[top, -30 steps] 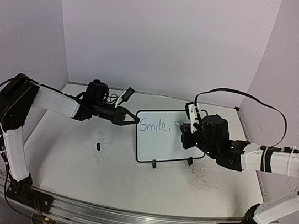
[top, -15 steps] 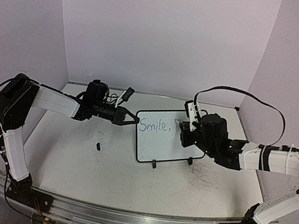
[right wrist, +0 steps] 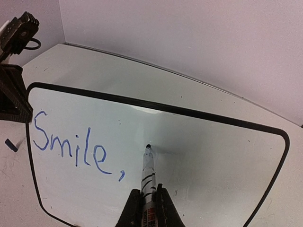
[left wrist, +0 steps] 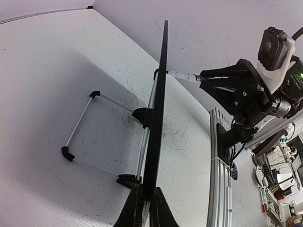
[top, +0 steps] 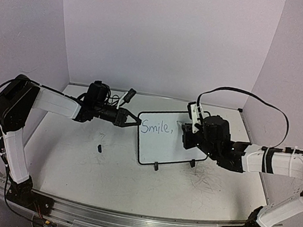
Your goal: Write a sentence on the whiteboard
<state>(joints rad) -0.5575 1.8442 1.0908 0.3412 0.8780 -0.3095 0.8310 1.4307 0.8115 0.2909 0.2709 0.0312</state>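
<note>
— So, from the top camera, how far along is it?

— One word in. The whiteboard (top: 164,149) stands upright about midway between the tabletop's (top: 75,170) side edges, nearer the near edge than the far one. The sentence (top: 157,128) so far reads "Smile," along the upper left of the board, and everything below it is bare. A small dark piece (top: 100,148) lies on the tabletop left of the board, apart from it. I can't tell what it is.

— And the left wrist camera?

— It sees the board edge-on. The left jaws are pinched narrow on its black frame, steadying it. A wire stand (left wrist: 80,127) props the board from one face, and the marker (left wrist: 182,75) meets the other face.

— The right wrist camera?

— The right jaws are closed on the marker's barrel. Its tip touches the board just right of the comma, and no fresh stroke shows there.

— What's left, then?

— Most of it, I'd judge. A comma promises more words, and there's room to the right and a whole free line underneath.
</note>
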